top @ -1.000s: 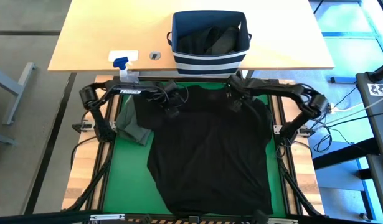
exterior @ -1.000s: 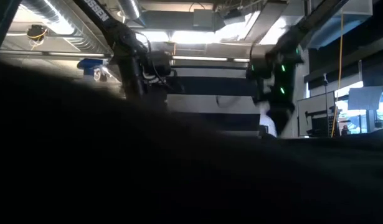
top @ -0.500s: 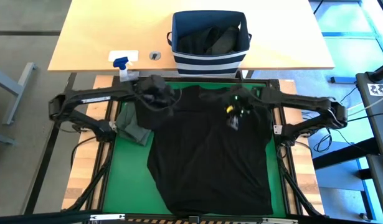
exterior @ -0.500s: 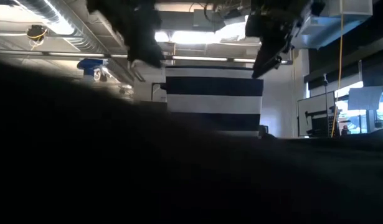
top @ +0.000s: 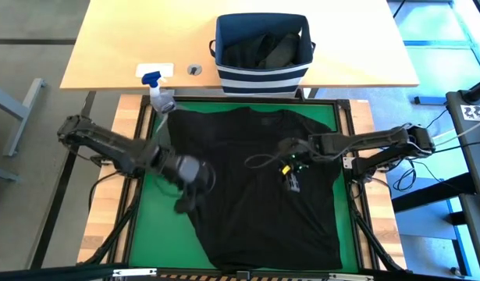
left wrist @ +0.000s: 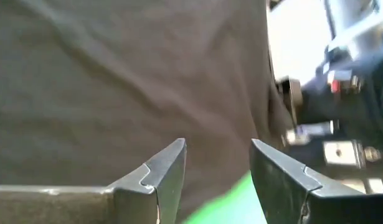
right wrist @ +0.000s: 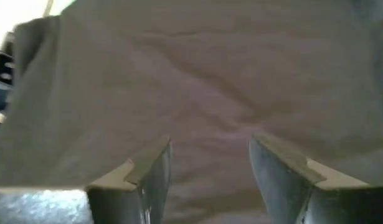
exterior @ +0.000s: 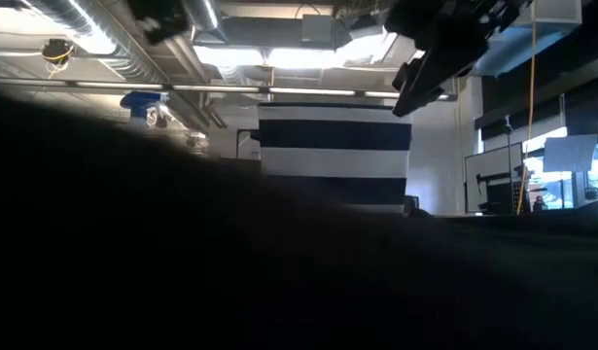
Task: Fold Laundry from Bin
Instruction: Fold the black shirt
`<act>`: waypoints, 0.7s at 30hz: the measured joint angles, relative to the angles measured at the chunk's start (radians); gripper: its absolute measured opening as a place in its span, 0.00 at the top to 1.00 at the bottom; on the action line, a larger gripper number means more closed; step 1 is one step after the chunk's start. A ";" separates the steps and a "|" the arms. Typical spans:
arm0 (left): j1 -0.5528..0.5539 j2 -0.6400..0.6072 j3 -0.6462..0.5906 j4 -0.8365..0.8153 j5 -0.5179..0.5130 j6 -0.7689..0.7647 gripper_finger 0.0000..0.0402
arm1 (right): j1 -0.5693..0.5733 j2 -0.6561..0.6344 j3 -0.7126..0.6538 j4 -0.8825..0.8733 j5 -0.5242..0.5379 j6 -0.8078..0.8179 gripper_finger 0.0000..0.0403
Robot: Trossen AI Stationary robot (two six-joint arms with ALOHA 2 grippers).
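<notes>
While spread flat over the green mat (top: pixel 158 226), black garment (top: pixel 263 195) with collar end toward the bin (top: pixel 263 72). Left claw (left wrist: pixel 217 163) above the garment's left edge, fingers (left wrist: pixel 163 177) parted, nothing between them, green mat showing in the gap. Right claw (right wrist: pixel 210 163) above the garment's upper right part, fingers (right wrist: pixel 278 171) likewise apart and empty, cloth well below. Beyond the mat on the wooden table (top: pixel 115 47), navy striped bin with dark cloth (top: pixel 263 51) inside. Near the mat's far left corner, spray bottle (top: pixel 158 90).
</notes>
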 joint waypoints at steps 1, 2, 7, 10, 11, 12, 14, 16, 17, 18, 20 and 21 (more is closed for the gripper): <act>-0.046 0.000 0.000 -0.030 -0.013 -0.038 0.57 | 0.016 0.000 0.000 0.012 0.000 0.019 0.47; -0.091 0.002 0.000 -0.054 -0.019 -0.075 0.57 | 0.030 0.000 0.000 0.030 0.004 0.043 0.47; -0.297 0.046 -0.023 -0.100 -0.054 -0.261 0.57 | 0.106 0.008 0.000 0.125 0.089 0.177 0.47; -0.405 0.091 -0.075 -0.060 -0.092 -0.364 0.57 | 0.150 0.024 0.001 0.159 0.157 0.255 0.47; -0.437 0.108 -0.100 -0.030 -0.106 -0.389 0.57 | 0.161 0.033 0.001 0.177 0.172 0.278 0.47; -0.462 0.128 -0.127 0.007 -0.124 -0.412 0.57 | 0.173 0.038 0.002 0.181 0.180 0.299 0.47; -0.496 0.171 -0.176 0.111 -0.160 -0.455 0.57 | 0.191 0.057 0.001 0.169 0.190 0.334 0.47; -0.515 0.222 -0.221 0.232 -0.188 -0.479 0.57 | 0.206 0.073 0.001 0.168 0.191 0.372 0.47; -0.516 0.254 -0.241 0.281 -0.189 -0.480 0.57 | 0.212 0.081 0.001 0.166 0.190 0.390 0.47; -0.516 0.289 -0.259 0.331 -0.189 -0.468 0.57 | 0.217 0.089 0.001 0.167 0.189 0.412 0.47; -0.511 0.361 -0.285 0.372 -0.181 -0.440 0.57 | 0.222 0.103 0.001 0.174 0.188 0.451 0.47; -0.501 0.389 -0.283 0.383 -0.172 -0.436 0.57 | 0.222 0.110 0.001 0.173 0.185 0.465 0.47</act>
